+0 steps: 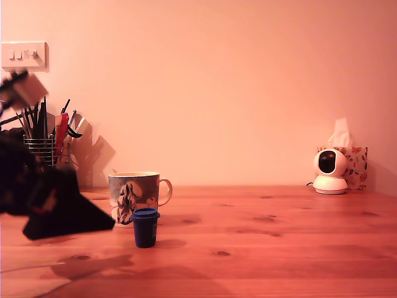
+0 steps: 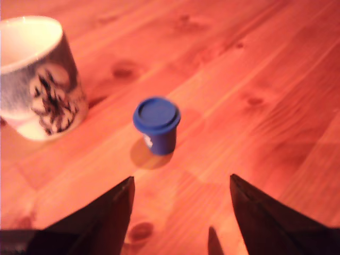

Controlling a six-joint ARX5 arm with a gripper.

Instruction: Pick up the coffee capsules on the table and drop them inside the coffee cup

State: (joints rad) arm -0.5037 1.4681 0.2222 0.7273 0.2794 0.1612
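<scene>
Jaws spread wide, empty, short of tapered blue capsule [image 2: 156,124] beside glazed mug [image 2: 38,74]

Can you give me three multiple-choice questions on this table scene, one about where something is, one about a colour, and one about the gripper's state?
1. Where does the capsule stand in the exterior view?
A. In front of the mug, apart from it
B. Inside the mug
C. Beside the tissue box

2. What colour is the capsule on the table?
A. White
B. Dark blue
C. Green

3. What state is the gripper in?
A. Shut on the capsule
B. Shut on the mug handle
C. Open, holding nothing

Answers:
1. A, since the exterior view shows the capsule nearer the camera than the mug, and the wrist view shows bare wood between them.
2. B, since both views show a dark blue body and rim.
3. C, since the wrist view shows the fingers wide apart, with the capsule beyond their tips.
</scene>
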